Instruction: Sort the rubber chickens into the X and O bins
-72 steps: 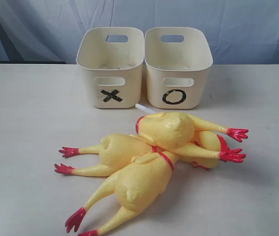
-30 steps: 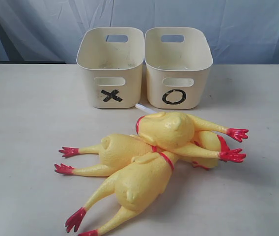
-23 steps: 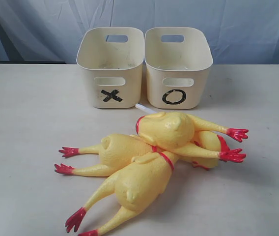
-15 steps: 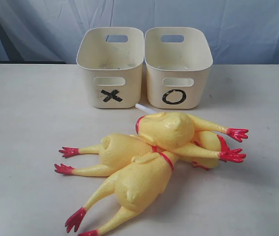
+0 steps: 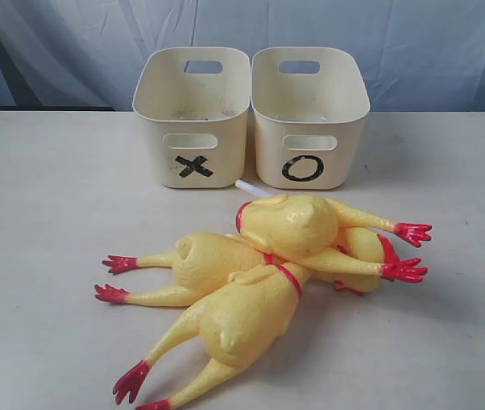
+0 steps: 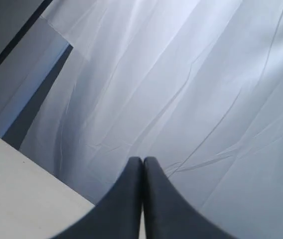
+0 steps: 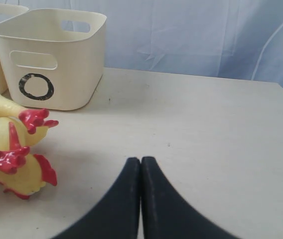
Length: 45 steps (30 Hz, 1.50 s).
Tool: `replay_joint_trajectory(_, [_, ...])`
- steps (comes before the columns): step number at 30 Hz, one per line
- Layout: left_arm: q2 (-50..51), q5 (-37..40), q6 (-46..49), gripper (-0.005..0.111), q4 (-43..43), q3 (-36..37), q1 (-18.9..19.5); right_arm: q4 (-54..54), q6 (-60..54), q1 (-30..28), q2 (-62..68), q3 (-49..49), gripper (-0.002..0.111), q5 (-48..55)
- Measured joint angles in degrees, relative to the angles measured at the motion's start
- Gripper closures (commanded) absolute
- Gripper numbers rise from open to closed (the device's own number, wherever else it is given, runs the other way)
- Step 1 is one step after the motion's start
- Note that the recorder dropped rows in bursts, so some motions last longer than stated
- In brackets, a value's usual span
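Observation:
The yellow rubber chickens lie piled on the table in front of the bins. One plump chicken (image 5: 298,226) lies on top with its red feet to the right, another plump one (image 5: 242,316) points toward the near edge, and a thinner one (image 5: 195,260) stretches left. The X bin (image 5: 193,115) and the O bin (image 5: 309,115) stand side by side behind them. Neither gripper shows in the exterior view. My left gripper (image 6: 142,160) is shut on nothing and faces the backdrop. My right gripper (image 7: 140,160) is shut and empty, with chicken feet (image 7: 32,119) and the O bin (image 7: 52,55) beyond it.
A white tube (image 5: 251,189) pokes out between the pile and the bins. A pale blue cloth backdrop (image 5: 413,43) hangs behind the table. The table's back edge (image 5: 447,112) runs just behind the bins.

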Motion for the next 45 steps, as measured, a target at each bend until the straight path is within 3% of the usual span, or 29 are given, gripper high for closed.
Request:
replay_joint_trajectory(6, [-0.09,6.78,-0.12,0.107,1.39,-1.97,0.0,0.0,0.0,0.0,0.0,0.0,0.107,0.0])
replay_joint_trajectory(18, [5.47,26.77,4.45,0.107,7.24,-15.44,0.0,0.0,0.0,0.0,0.0,0.0,0.107,0.0])
replay_joint_trajectory(22, [10.56,31.85,14.52,0.107,3.59,-19.49,0.0,0.0,0.0,0.0,0.0,0.0,0.107,0.0])
replay_joint_trajectory(32, [25.26,42.11,48.26,0.107,-19.22,-29.75,0.0,0.0,0.0,0.0,0.0,0.0,0.107,0.0])
replay_joint_trajectory(38, [37.16,49.2,61.23,0.107,-28.07,-36.55,0.0,0.0,0.0,0.0,0.0,0.0,0.107,0.0])
replay_joint_trajectory(45, [49.74,57.46,68.18,0.107,-30.09,-46.91,0.0,0.0,0.0,0.0,0.0,0.0,0.107,0.0])
